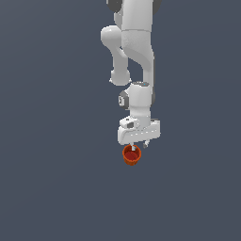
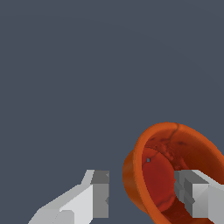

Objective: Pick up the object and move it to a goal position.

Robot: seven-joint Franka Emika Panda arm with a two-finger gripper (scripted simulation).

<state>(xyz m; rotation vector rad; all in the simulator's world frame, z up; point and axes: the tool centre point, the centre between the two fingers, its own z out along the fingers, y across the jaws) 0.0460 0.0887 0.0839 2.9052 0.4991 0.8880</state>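
- A white Panda arm reaches straight down over a plain grey-blue surface, its gripper (image 1: 136, 149) set directly above the small orange-red cup (image 1: 132, 155), seen in the exterior view.
- The cup sits near the middle of that surface, well away from every edge in view, its mouth tipped partly toward the exterior camera so the darker red inside shows.
- In the wrist view, the gripper (image 2: 144, 192) straddles the cup's wall: one finger (image 2: 194, 192) is down inside the cup (image 2: 153, 170), the other finger (image 2: 98, 192) stands outside it, with a gap of bare surface showing between that finger and the rim.
- The jaws stand parted, not clamped; nothing is held yet, as far as the pictures show.
- The relation the next move turns on: the near wall of the cup lies between the two fingers, closer to the inner one, so closing would pinch the rim rather than the whole body.
- Whether the cup rests on the surface or is tilted off it cannot be told.
- No goal marker is visible in either view.
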